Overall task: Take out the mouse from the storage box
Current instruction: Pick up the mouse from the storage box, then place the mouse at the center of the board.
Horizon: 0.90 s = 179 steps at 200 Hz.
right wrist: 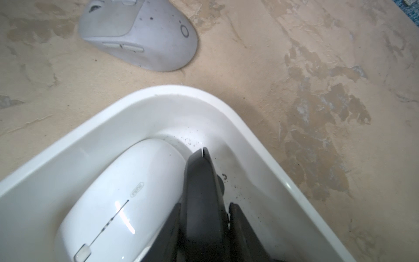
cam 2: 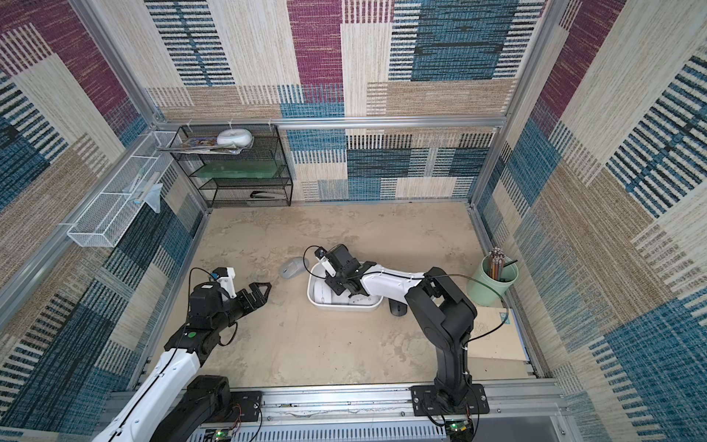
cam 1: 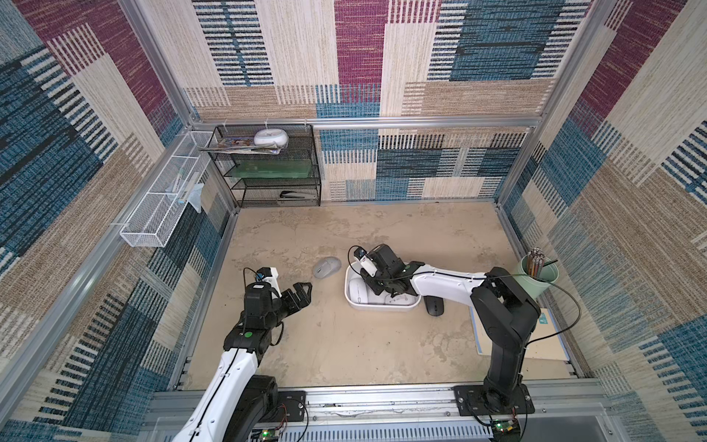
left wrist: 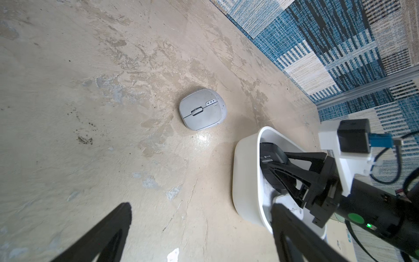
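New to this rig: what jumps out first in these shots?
The right gripper is down inside the shallow white plastic storage box at mid-table, shut on a dark grey computer mouse standing on edge beside a glossy white mouse. A pale grey mouse lies on the table just outside the box, and the left gripper hovers open nearby.

In both top views, right of centre, the right arm (cam 1: pixel 447 281) is covering the middle of the storage box (cam 1: pixel 382 307). Its jaws are being hidden there. The white mouse (cam 1: pixel 357 292) inside is showing only in part. The black mouse (cam 2: pixel 398 309), just right of the box, is being partly covered by the arm.

In the right wrist view the frame edge is cropping the right gripper (right wrist: pixel 205 204), the dark grey mouse (right wrist: pixel 201 179), the white mouse, the box and the grey mouse (right wrist: pixel 140 34).

In the left wrist view the left gripper (left wrist: pixel 201 206) is appearing blurred and cropped.

Items on the black rack (cam 1: pixel 275 180), upper left, are being rendered too small to identify.
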{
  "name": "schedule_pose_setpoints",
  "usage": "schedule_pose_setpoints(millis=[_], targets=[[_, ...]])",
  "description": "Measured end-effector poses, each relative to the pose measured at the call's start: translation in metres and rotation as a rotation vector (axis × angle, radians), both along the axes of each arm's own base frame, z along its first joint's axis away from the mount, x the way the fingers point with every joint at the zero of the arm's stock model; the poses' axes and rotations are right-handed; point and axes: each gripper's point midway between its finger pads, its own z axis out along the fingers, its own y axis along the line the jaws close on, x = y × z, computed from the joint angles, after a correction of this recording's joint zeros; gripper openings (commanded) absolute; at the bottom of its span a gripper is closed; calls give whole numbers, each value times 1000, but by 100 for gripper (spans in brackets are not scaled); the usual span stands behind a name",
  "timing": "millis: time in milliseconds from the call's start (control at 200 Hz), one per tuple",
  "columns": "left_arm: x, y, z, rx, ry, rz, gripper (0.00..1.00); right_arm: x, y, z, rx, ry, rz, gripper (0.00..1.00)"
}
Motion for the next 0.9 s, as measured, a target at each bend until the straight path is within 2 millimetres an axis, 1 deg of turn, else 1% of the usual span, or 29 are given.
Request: schedule_pose_setpoints(millis=[290, 421, 556, 671, 796, 897], targets=[[0, 0, 2, 0, -9, 1, 99, -5, -8, 28, 36, -37, -23, 24], [-2, 1, 5, 0, -17, 2, 99, -12, -9, 47, 61, -56, -30, 24], [-4, 3, 10, 7, -35, 14, 99, -29, -3, 70, 100, -79, -11, 24], [-8, 5, 20, 9, -70, 25, 99, -51, 9, 86, 123, -91, 22, 24], [-15, 12, 30, 15, -104, 67, 99, -76, 25, 96, 136, -97, 66, 24], [-24, 21, 41, 15, -143, 117, 99, -90, 42, 100, 145, -100, 99, 24]])
